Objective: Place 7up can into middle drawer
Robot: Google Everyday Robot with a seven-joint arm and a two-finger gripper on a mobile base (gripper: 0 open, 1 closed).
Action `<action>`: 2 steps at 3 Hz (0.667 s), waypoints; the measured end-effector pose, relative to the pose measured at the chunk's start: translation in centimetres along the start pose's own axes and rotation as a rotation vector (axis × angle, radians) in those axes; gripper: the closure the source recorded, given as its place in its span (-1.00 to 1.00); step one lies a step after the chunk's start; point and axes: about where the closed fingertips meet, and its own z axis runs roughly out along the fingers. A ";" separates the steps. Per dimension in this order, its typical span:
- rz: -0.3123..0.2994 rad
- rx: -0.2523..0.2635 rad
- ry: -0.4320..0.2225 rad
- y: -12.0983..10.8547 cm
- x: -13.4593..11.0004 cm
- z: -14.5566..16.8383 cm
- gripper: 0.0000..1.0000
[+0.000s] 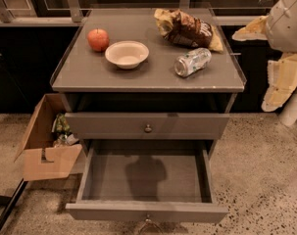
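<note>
The 7up can (192, 61) lies on its side on the right part of the cabinet top (89, 72), its metal top facing front-left. The middle drawer (148, 212) is pulled out wide below and is empty, with a shadow on its floor. My gripper (253, 29) and the cream arm behind it are at the far right edge, higher than the cabinet top. It is to the right of the can and apart from it.
A red apple (98, 39) and a white bowl (127, 54) sit on the left of the top. A brown and yellow snack bag (187, 28) lies behind the can. A closed drawer front with a brass knob (148, 128) is above the open drawer. An open cardboard box (45, 146) stands on the floor at the left.
</note>
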 end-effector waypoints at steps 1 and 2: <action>-0.088 0.000 -0.034 -2.5 1.1 1.7 -1.00; -0.119 -0.005 -0.048 -5.9 2.3 4.5 -1.00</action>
